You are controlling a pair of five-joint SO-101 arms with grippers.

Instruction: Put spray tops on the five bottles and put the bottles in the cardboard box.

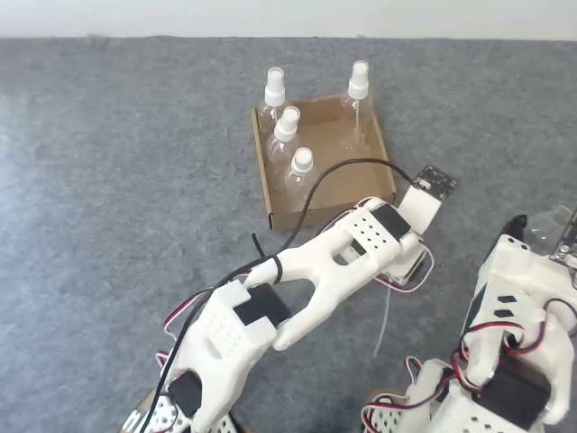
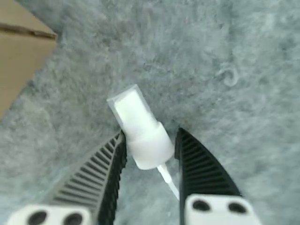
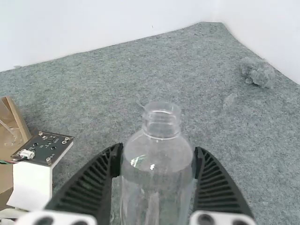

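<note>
Grey felt table (image 1: 108, 225), pale wall behind. Box (image 1: 270, 194) holds four capped bottles (image 1: 300, 171); I judge one left to cap.

Left jaws part-closed on spray top (image 2: 143, 133) by its collar, just off box's near right corner. Thin tube runs back between jaws, probably kept free for neck.

Right jaws clamp last bottle (image 3: 161, 126) upright, well right of box, mouth open and ready for top.

Bottle base hidden, tube end cut off. Can't tell whether top lies on table or is lifted.
</note>
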